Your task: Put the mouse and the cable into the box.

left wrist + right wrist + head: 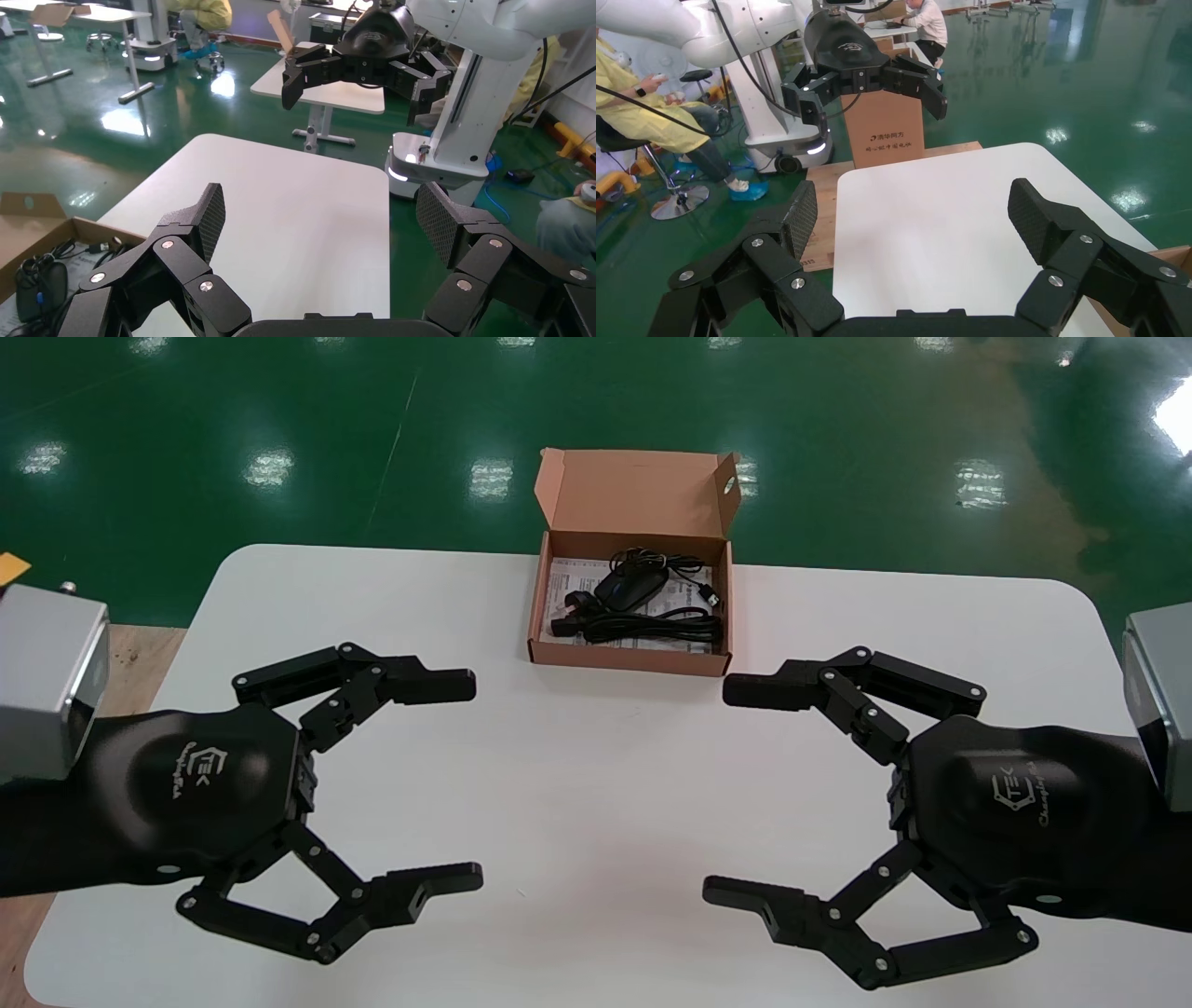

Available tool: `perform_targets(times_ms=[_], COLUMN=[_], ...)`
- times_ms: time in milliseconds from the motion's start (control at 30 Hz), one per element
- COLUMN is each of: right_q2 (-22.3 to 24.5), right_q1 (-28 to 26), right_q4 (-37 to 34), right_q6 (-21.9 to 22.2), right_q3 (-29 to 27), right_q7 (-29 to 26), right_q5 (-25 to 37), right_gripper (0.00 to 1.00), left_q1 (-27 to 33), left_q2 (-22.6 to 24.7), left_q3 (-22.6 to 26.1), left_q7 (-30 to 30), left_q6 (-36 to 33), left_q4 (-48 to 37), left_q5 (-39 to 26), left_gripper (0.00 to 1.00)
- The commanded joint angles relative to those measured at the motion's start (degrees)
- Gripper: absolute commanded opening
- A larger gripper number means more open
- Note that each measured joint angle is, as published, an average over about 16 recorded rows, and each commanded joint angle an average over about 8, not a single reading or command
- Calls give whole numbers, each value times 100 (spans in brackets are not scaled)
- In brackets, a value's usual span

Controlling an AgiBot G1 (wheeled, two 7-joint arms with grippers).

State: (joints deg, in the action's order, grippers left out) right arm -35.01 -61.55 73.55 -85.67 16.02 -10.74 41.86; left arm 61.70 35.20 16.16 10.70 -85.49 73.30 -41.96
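Left tool, right tool gape; mouse seemingly boxed

The room is bright. The light comes from lamps up high, and they show as rows of white spots on the shiny green floor. One big white glare burns on the floor beyond the table's far right corner. The white table is lit evenly from edge to edge. Shadows on it are soft and pale. A thin dark line of shade runs along the near wall of the box. Inside the box, it is darker near the walls. In both wrist views, the wet-looking floor throws back bright patches of light.
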Motion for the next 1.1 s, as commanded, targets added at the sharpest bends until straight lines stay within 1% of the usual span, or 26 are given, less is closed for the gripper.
perform_targets(times_ms=[33, 1100], right_q2=[0, 0], right_q1=[0, 0], right_q4=[0, 0], right_q6=[0, 0], right_q3=[0, 0], right_q7=[0, 0], right_q5=[0, 0], right_gripper=[100, 100], left_q1=[0, 0], left_q2=[0, 0], left_q3=[0, 0], left_q7=[0, 0], left_q6=[0, -1], left_q4=[0, 0], left_q5=[0, 1], left_gripper=[100, 100])
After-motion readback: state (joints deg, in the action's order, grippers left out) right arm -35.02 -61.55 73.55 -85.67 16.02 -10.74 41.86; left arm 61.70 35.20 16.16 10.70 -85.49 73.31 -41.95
